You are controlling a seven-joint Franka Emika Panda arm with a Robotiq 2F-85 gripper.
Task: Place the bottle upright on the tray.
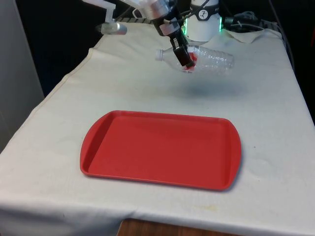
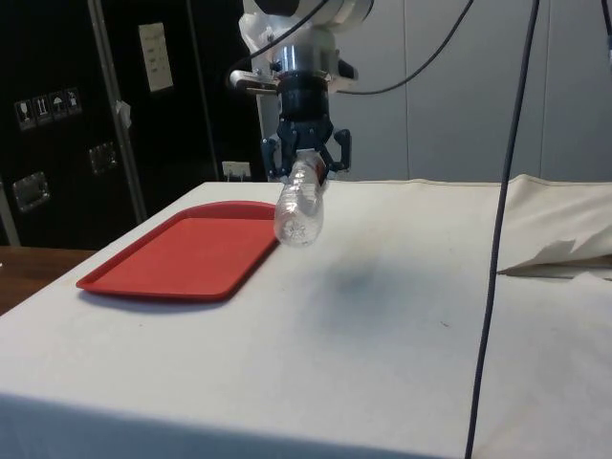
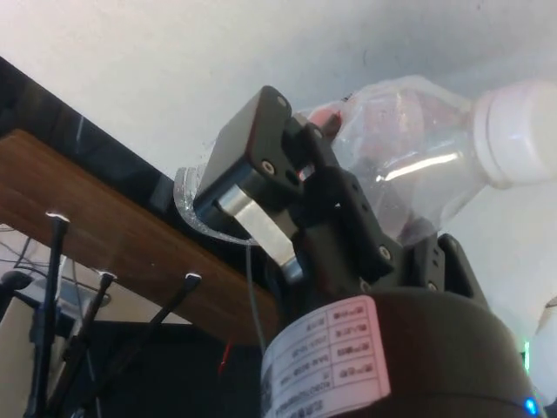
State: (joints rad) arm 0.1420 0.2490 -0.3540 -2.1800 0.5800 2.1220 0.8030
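Observation:
A clear plastic bottle (image 1: 209,59) with a white cap and a red label hangs in the air above the far part of the table, lying nearly level, cap towards the front view's left. My gripper (image 1: 186,58) is shut on the bottle near its neck end. In the side view the bottle (image 2: 299,210) hangs below the gripper (image 2: 308,170), just past the tray's right edge. The wrist view shows the bottle (image 3: 409,157) pinched between the fingers (image 3: 261,174). The red tray (image 1: 103,142) lies flat on the cloth nearer the front edge, with nothing on it.
The tray (image 2: 153,273) takes up the table's near middle. A crumpled white cloth and cables (image 1: 246,24) lie at the far end by the arm's base. A black cable (image 2: 497,229) hangs down in the side view.

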